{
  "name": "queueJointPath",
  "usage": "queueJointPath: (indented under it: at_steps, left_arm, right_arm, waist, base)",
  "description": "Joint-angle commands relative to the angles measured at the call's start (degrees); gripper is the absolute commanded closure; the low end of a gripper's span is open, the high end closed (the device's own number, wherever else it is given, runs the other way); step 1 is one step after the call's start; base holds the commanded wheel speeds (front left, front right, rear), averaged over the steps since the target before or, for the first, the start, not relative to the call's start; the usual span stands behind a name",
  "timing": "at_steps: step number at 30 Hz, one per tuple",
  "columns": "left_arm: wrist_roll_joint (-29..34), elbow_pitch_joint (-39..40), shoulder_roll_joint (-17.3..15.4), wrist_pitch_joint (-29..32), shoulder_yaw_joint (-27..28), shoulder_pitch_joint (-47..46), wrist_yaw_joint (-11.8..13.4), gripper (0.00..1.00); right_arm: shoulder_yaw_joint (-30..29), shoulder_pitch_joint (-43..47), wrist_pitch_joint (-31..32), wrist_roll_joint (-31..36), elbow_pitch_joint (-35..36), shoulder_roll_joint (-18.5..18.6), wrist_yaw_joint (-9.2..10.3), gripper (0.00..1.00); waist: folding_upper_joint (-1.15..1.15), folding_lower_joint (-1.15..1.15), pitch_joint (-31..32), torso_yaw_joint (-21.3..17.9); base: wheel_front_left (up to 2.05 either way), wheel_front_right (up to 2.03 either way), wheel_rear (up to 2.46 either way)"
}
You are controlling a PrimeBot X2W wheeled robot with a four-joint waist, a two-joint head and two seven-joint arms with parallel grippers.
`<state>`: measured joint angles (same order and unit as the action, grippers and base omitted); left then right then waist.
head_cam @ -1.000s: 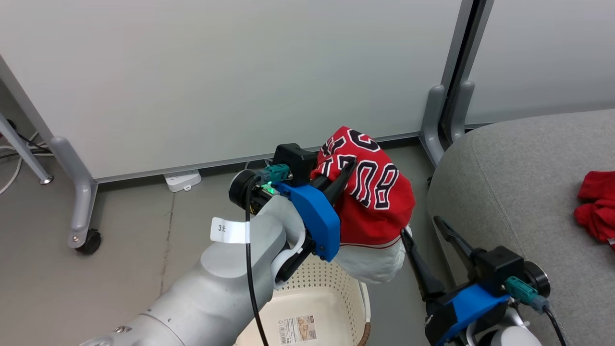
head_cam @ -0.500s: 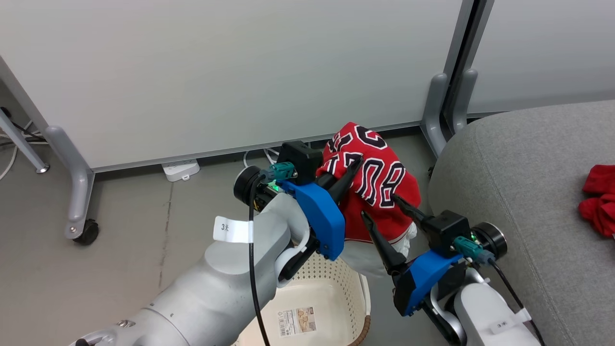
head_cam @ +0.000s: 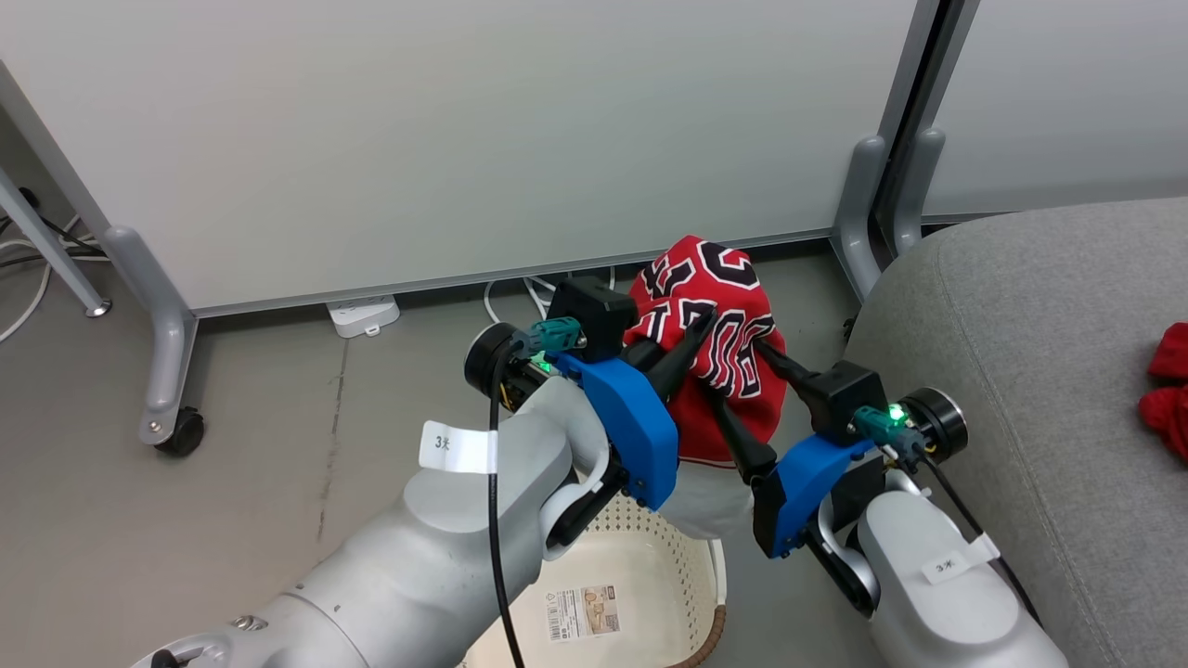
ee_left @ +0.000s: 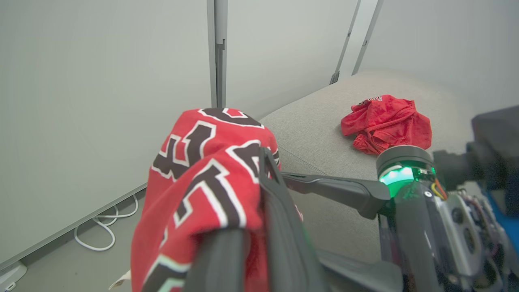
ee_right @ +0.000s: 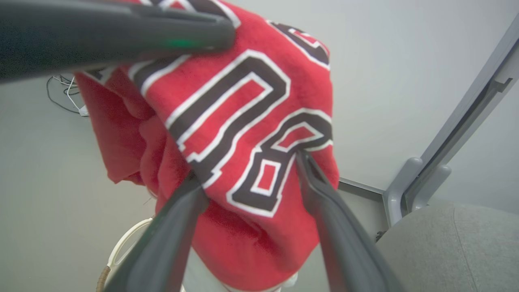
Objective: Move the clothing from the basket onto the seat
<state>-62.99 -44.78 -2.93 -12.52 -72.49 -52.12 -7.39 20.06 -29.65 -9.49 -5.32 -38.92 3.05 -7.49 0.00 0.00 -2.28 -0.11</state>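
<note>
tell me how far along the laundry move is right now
Done: one plain red fabric garment lies on the light grey upholstered seat. In hand: the red lettered jersey hangs above the cream perforated plastic basket, pinched in the shut left claw, the open right claw straddling it. Remaining: carry it to the seat and release.

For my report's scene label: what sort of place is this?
Probably a lab or office corner staged as a living room: wheeled partitions, a power strip on a bare floor, and one grey sofa.
</note>
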Motion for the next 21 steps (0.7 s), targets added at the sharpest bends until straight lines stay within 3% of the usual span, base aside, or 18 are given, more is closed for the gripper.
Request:
queueJointPath:
  at_steps: [1, 9, 10, 11, 12, 21]
  left_arm:
    - [-0.20, 0.14, 0.06, -0.29, 0.00, -0.94, -0.16, 1.00]
    - [-0.63, 0.96, 0.07, 0.05, -0.57, -0.64, -0.16, 1.00]
    - [-0.62, 0.99, 0.06, 0.03, -0.60, -0.63, -0.16, 1.00]
    - [-0.60, 1.00, 0.06, -0.01, -0.65, -0.60, -0.16, 1.00]
    - [-0.60, 1.00, 0.05, -0.05, -0.69, -0.58, -0.16, 1.00]
    - [-0.93, 0.03, 0.06, -0.61, -0.90, -0.38, -0.16, 1.00]
  right_arm:
    - [-0.16, -1.29, -0.61, -0.45, -0.71, -0.09, -0.01, 0.00]
    - [3.71, -4.37, -3.55, -7.08, -4.94, -0.16, -0.01, 0.00]
    - [4.25, -4.64, -3.72, -7.92, -5.49, -0.16, -0.01, 0.58]
    - [4.72, -4.89, -3.80, -8.59, -5.95, -0.17, -0.01, 0.87]
    - [5.21, -5.12, -3.89, -9.21, -6.33, -0.17, -0.01, 1.00]
    - [7.80, -6.25, -4.96, -12.35, -8.95, -0.17, -0.01, 1.00]
  waist:
    - [0.00, 0.00, -0.04, 0.04]
    - [0.00, 0.00, 0.09, 0.36]
    - [0.00, 0.00, 0.11, 0.35]
    - [0.00, 0.00, 0.14, 0.34]
    - [0.00, 0.00, 0.16, 0.30]
    - [0.00, 0.00, 0.66, -0.48]
  base:
    - [0.00, 0.00, 0.00]
    - [0.00, 0.00, 0.00]
    - [0.00, 0.00, 0.00]
    - [0.00, 0.00, 0.00]
    - [0.00, 0.00, 0.00]
    - [0.00, 0.00, 0.00]
